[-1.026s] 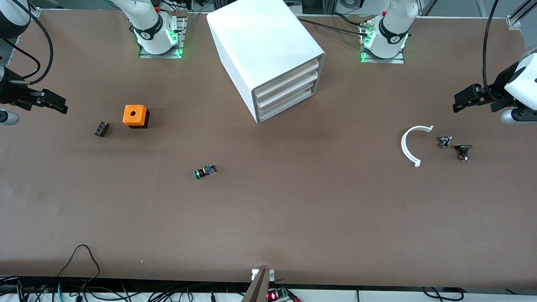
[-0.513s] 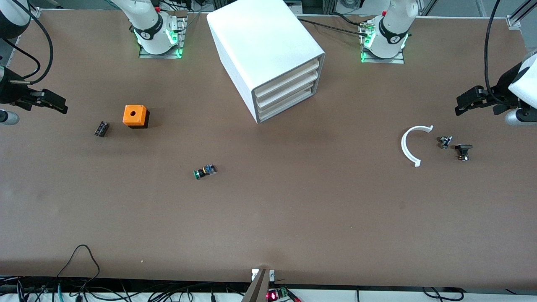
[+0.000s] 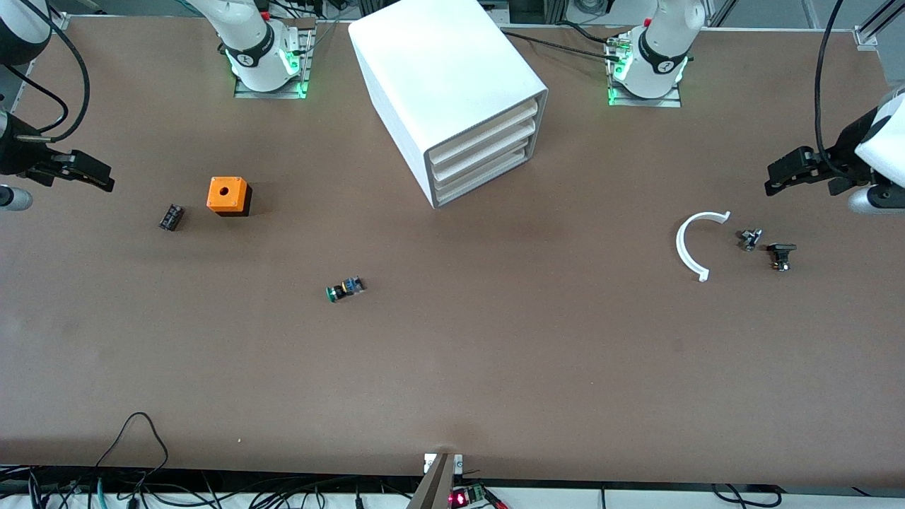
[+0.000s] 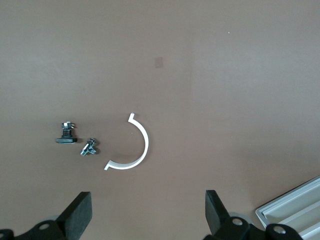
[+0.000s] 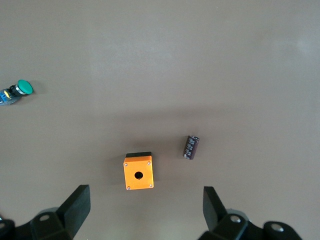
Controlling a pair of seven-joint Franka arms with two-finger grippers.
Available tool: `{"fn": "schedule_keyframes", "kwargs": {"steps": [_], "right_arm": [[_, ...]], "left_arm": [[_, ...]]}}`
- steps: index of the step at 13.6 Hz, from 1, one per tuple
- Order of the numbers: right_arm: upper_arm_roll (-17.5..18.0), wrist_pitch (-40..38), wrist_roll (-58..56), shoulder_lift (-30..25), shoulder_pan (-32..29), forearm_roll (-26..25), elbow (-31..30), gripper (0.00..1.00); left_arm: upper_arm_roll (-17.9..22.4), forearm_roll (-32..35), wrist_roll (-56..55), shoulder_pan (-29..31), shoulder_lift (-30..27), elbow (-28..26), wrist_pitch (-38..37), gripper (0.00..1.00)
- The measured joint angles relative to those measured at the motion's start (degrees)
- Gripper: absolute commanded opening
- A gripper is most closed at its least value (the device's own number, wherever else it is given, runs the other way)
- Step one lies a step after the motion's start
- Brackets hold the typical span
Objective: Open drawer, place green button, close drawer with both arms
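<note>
Task not begun: bottom drawer (image 3: 484, 177) of white cabinet (image 3: 442, 85) shut, green-capped button (image 3: 344, 288) loose on table nearer camera than cabinet, left gripper (image 3: 781, 173) and right gripper (image 3: 88, 173) both wide, empty, at table ends.

I see the drawer (image 3: 486, 172), the lowest of three in the white cabinet (image 3: 442, 78), wide, shallow, white, and pushed in as far as I can tell. The button (image 3: 344, 288) lies on its side on the table (image 3: 452, 367), green cap, black body, nearer the front camera than the cabinet.
</note>
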Motion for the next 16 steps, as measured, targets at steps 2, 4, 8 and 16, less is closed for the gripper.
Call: {"fn": "schedule_keyframes", "kwargs": {"steps": [2, 4, 8, 16], "right_arm": [[0.17, 0.00, 0.00, 0.00, 0.05, 0.00, -0.01, 1.00], [0.24, 0.00, 0.00, 0.00, 0.11, 0.01, -0.05, 1.00], [0.25, 0.00, 0.06, 0.03, 0.17, 2.70, -0.12, 1.00], [0.58, 2.22, 12.59, 4.53, 9.25, 6.73, -0.36, 1.00]], "left_arm": [[-0.17, -0.20, 0.00, -0.06, 1.66, -0.05, -0.11, 1.00], [-0.26, -0.24, 0.00, -0.04, 5.10, -0.79, -0.69, 1.00], [-0.36, -7.32, 0.04, -0.06, 16.46, -5.76, 4.02, 1.00], [-1.08, -42.75, 10.77, -1.90, 30.72, -17.96, 9.40, 1.00]]}}
